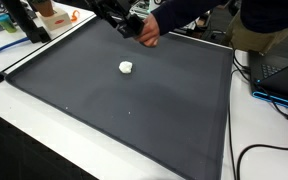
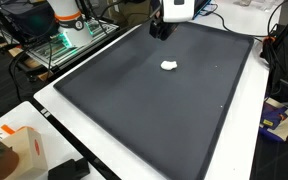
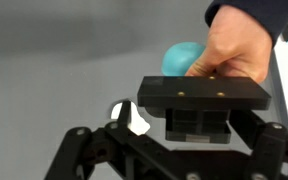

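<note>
Exterior view: gripper at the mat's far edge, hand just beside it. Exterior view: lump lies apart. Wrist view: jaws spread wide, empty; hand grips ball close ahead.

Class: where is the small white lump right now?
In both exterior views the white lump lies alone on the dark mat, nearer its far edge, just short of the claw and a person's hand.

A dark, matt, finely textured mat is recorded. The teal object is noted smooth, the white lump crumpled.
</note>
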Available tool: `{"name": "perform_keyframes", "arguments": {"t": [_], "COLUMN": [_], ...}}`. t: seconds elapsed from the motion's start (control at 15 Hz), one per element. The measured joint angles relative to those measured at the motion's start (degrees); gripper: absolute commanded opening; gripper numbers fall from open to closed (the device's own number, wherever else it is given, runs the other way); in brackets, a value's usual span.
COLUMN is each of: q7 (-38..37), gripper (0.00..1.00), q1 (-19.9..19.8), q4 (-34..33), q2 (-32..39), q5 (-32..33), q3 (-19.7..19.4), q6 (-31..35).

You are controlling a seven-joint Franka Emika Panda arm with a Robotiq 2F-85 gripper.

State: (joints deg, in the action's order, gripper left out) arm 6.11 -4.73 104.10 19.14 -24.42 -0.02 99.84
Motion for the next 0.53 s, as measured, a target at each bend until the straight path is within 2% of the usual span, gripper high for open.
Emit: {"name": "perform_keyframes", "arguments": {"t": [0.53], "q7": [1.9], "gripper": [1.00], "q1": [-0.7], "q4": [-0.7], "q2": [-0.7], "q5": [-1.0], "q3": [0.0], "q6": [-0.6]}}
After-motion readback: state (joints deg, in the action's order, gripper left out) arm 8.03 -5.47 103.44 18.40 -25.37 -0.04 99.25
